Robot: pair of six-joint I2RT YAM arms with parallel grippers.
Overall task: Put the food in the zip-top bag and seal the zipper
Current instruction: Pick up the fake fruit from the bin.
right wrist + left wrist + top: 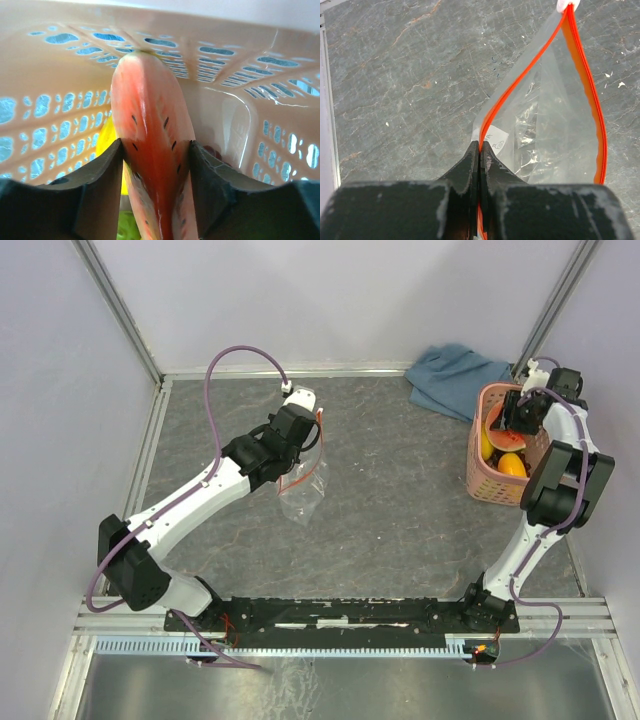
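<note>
My right gripper (pixel 155 150) is down inside the pink plastic lattice basket (pixel 478 478) at the right edge of the top view. Its two dark fingers pinch the red toy watermelon wedge (pixel 150 95) by its flat faces. To do this well, I judge I should lift straight up until the wedge clears the rim, with a firm pinch because the faces look smooth. Then I should carry it over to the bag mouth, left of centre in the top view, and lower it narrow end first.

My left gripper (pixel 480 152) is pressed together on one lip of the small clear crinkly plastic zip-top bag (pixel 545 135), right at the thin red-orange zipper (pixel 587 80). The bag hangs from that pinch over the grey stone-patterned table (pixel 400 530); I cannot tell whether its bottom touches. In the left wrist view the two strips bow apart, so the mouth gapes, with the small white end piece (pixel 568 5) at the top edge of the frame. I should hold that lip steady so the opening faces the incoming wedge.

The bag holds no food that I can see. The basket holds the wedge, a yellow oblong toy fruit (pixel 486 447) and a round orange toy fruit (pixel 512 464); I can also make out some dark grapes.
</note>
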